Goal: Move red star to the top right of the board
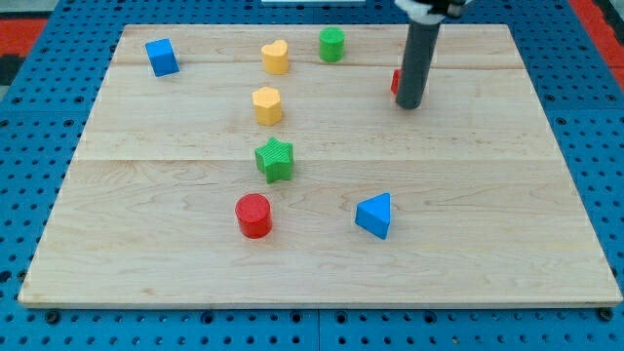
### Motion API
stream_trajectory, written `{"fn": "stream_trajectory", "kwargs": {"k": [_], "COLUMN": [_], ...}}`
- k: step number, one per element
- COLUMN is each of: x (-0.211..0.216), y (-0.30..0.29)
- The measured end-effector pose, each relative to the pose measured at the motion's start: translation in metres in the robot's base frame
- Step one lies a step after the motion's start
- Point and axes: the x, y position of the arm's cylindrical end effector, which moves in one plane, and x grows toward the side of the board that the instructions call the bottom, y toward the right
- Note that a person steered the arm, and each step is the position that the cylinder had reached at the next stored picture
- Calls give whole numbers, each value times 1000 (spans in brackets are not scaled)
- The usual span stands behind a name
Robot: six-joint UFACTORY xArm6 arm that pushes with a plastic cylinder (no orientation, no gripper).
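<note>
The red star (396,82) is almost wholly hidden behind my dark rod; only a sliver of red shows at the rod's left edge, in the upper right part of the wooden board (487,224). My tip (410,105) rests on the board right in front of and touching or nearly touching that red block. The block's star shape cannot be made out.
A blue cube (162,57) sits at the top left. A yellow heart (276,57), a green cylinder (331,45), a yellow block (267,104) and a green star (275,160) stand left of the tip. A red cylinder (253,215) and a blue triangle (374,214) lie lower down.
</note>
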Motion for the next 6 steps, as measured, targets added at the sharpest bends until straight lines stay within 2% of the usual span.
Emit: {"fn": "stream_trajectory", "kwargs": {"k": [2,3,5,6], "x": [-74,-80,-59,-50], "y": [29,24,-84,-107]}}
